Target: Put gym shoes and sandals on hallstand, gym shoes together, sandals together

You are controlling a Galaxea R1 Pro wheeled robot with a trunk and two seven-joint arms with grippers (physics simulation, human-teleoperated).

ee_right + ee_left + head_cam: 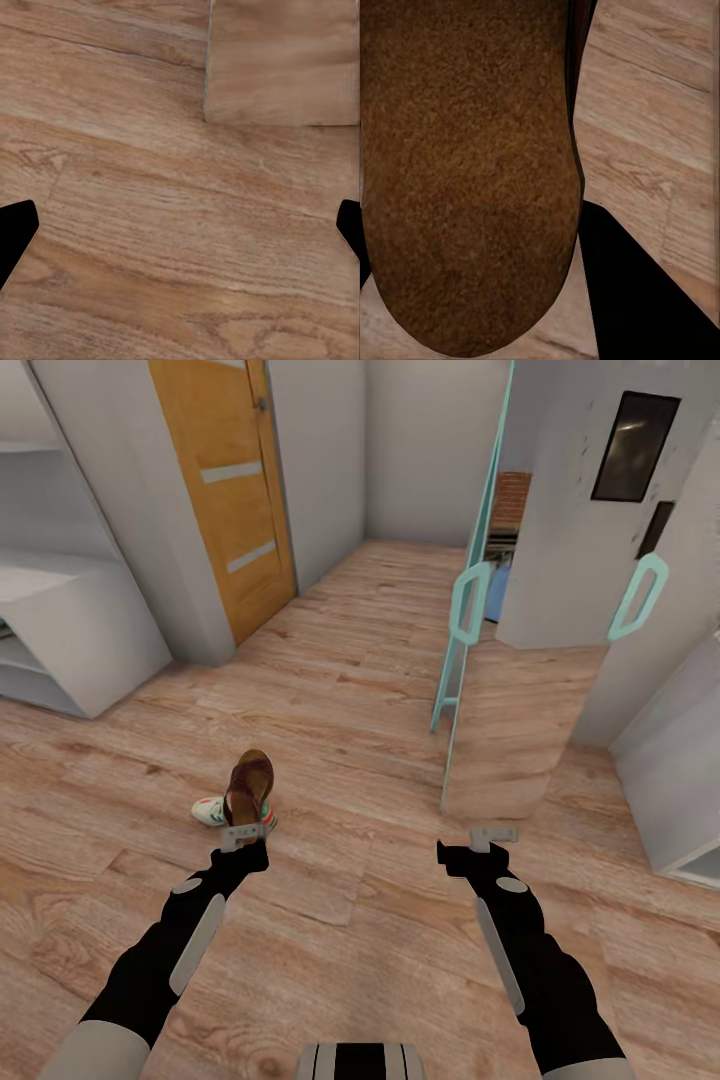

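Note:
My left gripper (243, 832) is shut on a brown sandal (251, 782), held just above the corridor floor (340, 690). In the left wrist view the sandal's rough brown underside (472, 172) sits close to the camera, with one black finger (645, 300) beside it. Under and behind the sandal lies a white gym shoe (210, 812) with green stripes, partly hidden. My right gripper (493, 840) hangs open over bare planks, its fingertips wide apart (182, 232). At the far left stands the white hallstand (75, 620) with open shelf tiers.
An orange door (225, 490) is at the back left. A tall teal-framed mirror panel (520, 720) stands right of centre, and a white cabinet (680, 780) is at the right edge. The floor stretches back toward the far wall.

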